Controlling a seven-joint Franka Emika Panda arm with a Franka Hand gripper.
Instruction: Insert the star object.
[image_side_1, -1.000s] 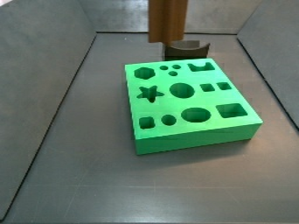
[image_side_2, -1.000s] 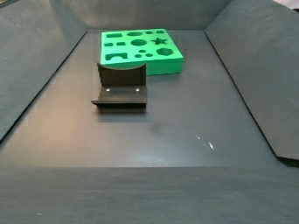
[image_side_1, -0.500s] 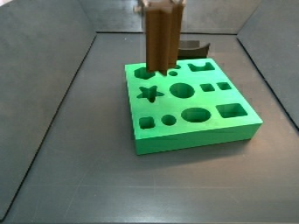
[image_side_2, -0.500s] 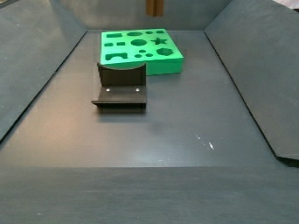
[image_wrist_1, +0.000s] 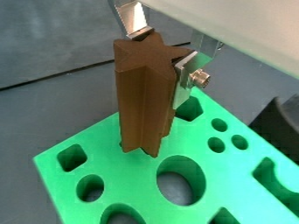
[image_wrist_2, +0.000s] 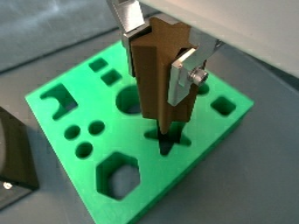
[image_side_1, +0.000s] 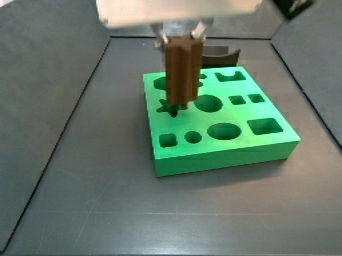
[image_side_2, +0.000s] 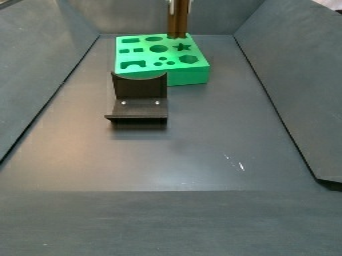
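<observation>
Star object, a tall brown ridged prism, is gripped near its top between the silver fingers of the gripper and is held upright over the green block. Its lower end is seen at the star-shaped hole; whether it has entered cannot be told. Half a second ago it hung higher, above the block's far edge, and a second ago only its lower part showed at the top of the side view. It has since been lowered and brought nearer to the star hole. In a side view the prism is seen above the block's right part. The fixture is unchanged on the floor.
</observation>
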